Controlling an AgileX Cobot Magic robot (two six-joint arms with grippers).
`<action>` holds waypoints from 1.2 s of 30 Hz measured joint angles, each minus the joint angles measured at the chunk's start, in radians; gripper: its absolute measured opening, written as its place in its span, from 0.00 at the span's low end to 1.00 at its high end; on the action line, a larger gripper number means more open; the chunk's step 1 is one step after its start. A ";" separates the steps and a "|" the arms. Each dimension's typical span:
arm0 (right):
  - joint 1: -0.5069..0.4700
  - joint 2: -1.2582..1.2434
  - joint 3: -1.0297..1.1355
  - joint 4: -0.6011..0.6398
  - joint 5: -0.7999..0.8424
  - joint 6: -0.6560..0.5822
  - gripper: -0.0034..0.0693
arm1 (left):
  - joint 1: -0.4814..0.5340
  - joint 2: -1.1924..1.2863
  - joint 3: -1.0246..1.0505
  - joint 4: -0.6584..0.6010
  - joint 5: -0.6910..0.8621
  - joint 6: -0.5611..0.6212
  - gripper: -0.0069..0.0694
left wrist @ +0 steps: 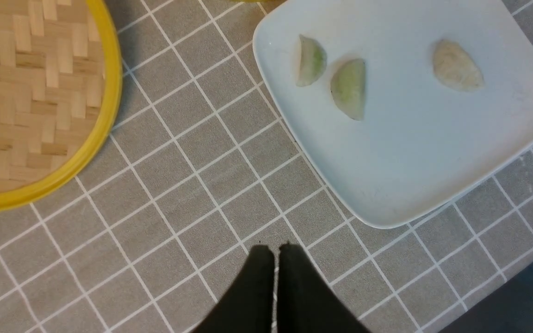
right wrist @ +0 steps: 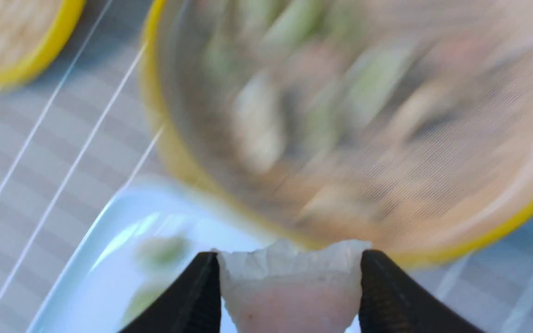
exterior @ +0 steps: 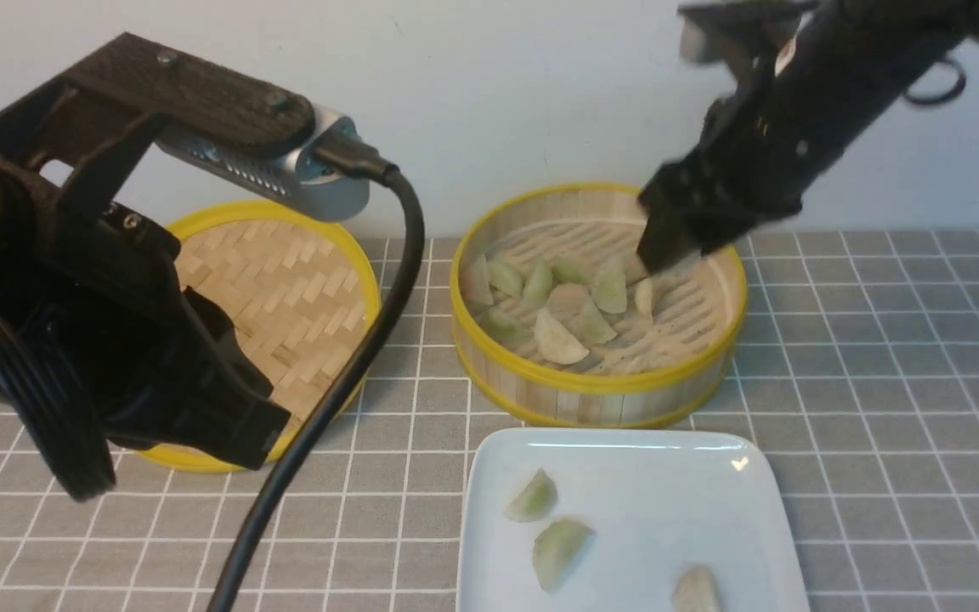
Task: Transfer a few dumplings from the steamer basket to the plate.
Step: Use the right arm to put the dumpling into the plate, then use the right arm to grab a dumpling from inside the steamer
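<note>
The steamer basket (exterior: 598,387) stands at the back centre with several dumplings (exterior: 559,339) on its slatted floor. The white plate (exterior: 676,476) lies in front of it and holds three dumplings (exterior: 532,497); they also show in the left wrist view (left wrist: 349,88). My right gripper (exterior: 668,246) hangs over the basket's right side, blurred. In the right wrist view it (right wrist: 289,263) is shut on a pinkish dumpling (right wrist: 289,296), above the basket rim (right wrist: 502,236) and the plate (right wrist: 109,231). My left gripper (left wrist: 275,249) is shut and empty over the cloth, beside the plate (left wrist: 414,175).
The shallow woven lid (exterior: 285,289) with a yellow rim lies at the back left, partly behind my left arm; it also shows in the left wrist view (left wrist: 40,101). A grey checked cloth (exterior: 880,382) covers the table. A black cable (exterior: 353,365) crosses in front of the lid.
</note>
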 joint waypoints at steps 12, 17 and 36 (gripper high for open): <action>0.160 0.018 0.382 -0.020 -0.111 0.071 0.66 | 0.000 0.001 0.000 0.000 -0.028 0.000 0.08; 0.160 0.018 0.354 -0.061 -0.098 0.114 0.89 | 0.000 0.002 0.000 0.000 -0.028 0.000 0.08; -0.057 0.455 -0.416 -0.245 -0.003 0.223 0.71 | 0.000 0.002 0.000 -0.001 -0.002 0.000 0.08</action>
